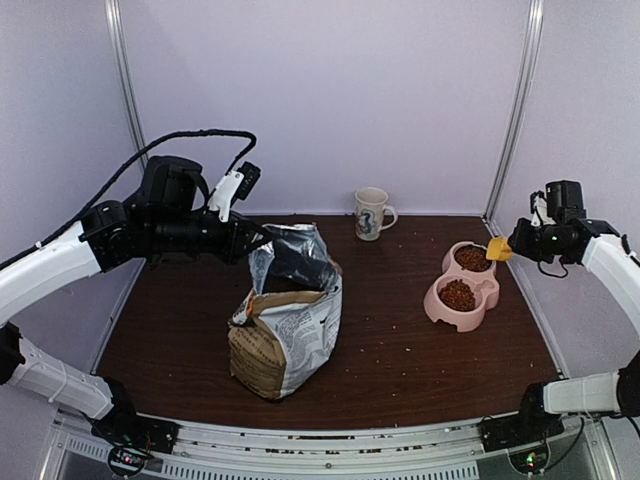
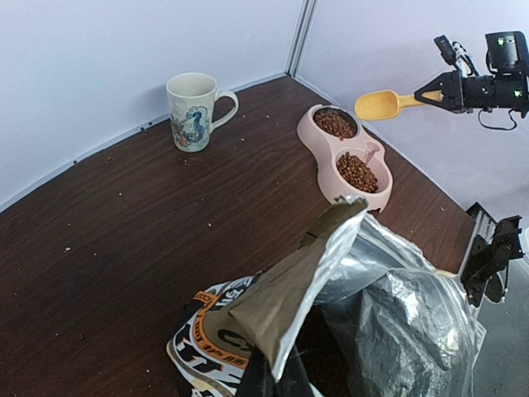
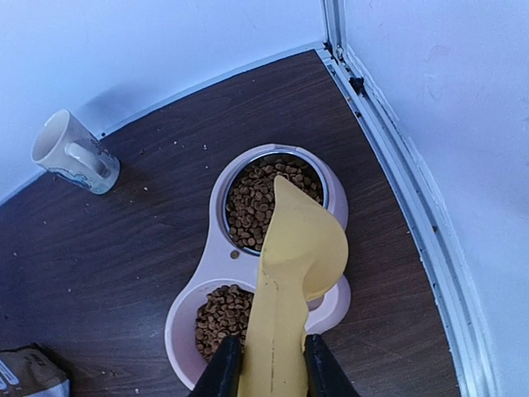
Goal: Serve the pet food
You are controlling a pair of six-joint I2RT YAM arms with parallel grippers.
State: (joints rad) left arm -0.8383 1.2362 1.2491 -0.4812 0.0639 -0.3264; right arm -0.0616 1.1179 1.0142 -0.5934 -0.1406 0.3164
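My right gripper pinched the handle of the yellow scoop, with one finger on each side of it. The cup of the scoop stuck out ahead of my fingers. It hung in the air over the pink double bowl, above the inner rim of the compartment farther from my wrist.

The pet food lay directly under this hand - a heap of reddish-brown kibble in each of the two compartments. A few loose pellets were scattered on the dark wooden table around the bowl.

My left gripper was pressed together on the top flap of the kraft bag. The flap was held up between my fingers, and the rest of the bag stood on the table just below this hand. Its mouth was open and the silver lining showed, crumpled, to the right of my fingers.

Ahead of the left hand, near the back wall, stood a white mug with a blue picture - well apart from the bag. The bowl and the scoop were ahead of this hand and to its right.
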